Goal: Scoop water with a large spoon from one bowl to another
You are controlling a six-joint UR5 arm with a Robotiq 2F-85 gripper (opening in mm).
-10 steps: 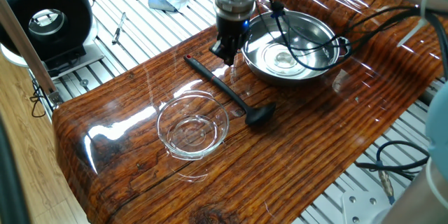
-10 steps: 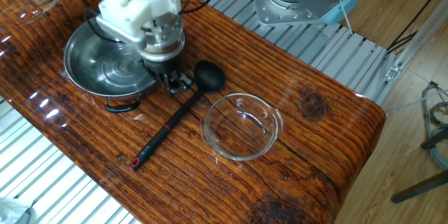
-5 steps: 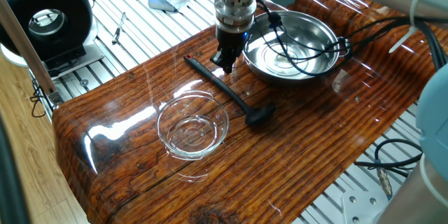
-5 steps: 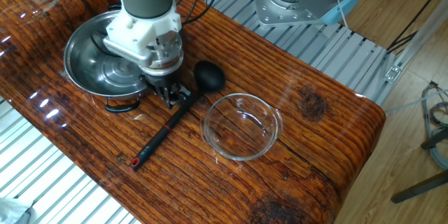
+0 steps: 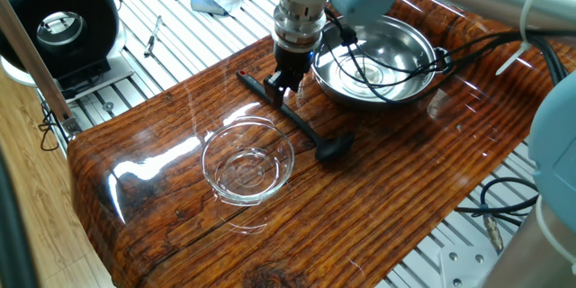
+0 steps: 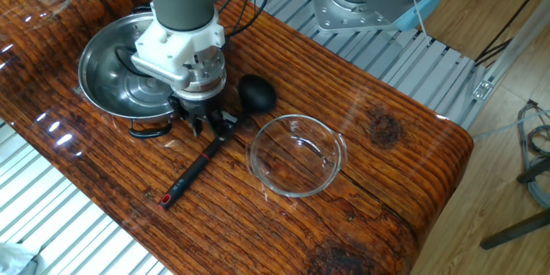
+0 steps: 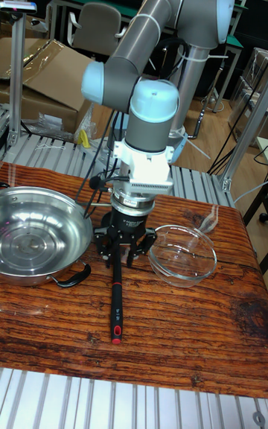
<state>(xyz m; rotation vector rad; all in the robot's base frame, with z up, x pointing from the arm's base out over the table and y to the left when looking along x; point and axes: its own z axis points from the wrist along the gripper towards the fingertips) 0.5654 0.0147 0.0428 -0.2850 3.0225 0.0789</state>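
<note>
Ladle (image 6: pixel 209 149) laid flat on wooden table (image 6: pixel 378 129), between steel bowl (image 6: pixel 107 60) and glass bowl (image 6: pixel 297 155).
Slim matte-black handle, red-tipped, is straddled by spread gripper (image 7: pixel 124 246); round cup lies beyond.

The table (image 6: pixel 378 129) across the middle of the frame was a glossy reddish-brown with dark wavy grain stripes. On it the ladle (image 6: pixel 206 156) was all black, with a small red mark at its lower-left tip. At upper left the steel bowl (image 6: pixel 103 60) shone silver with black handles. The glass bowl (image 6: pixel 296 155) at centre was clear and colourless. The gripper (image 7: pixel 123 244) was black, under a white and grey arm (image 7: pixel 156 34) with pale blue caps.
</note>
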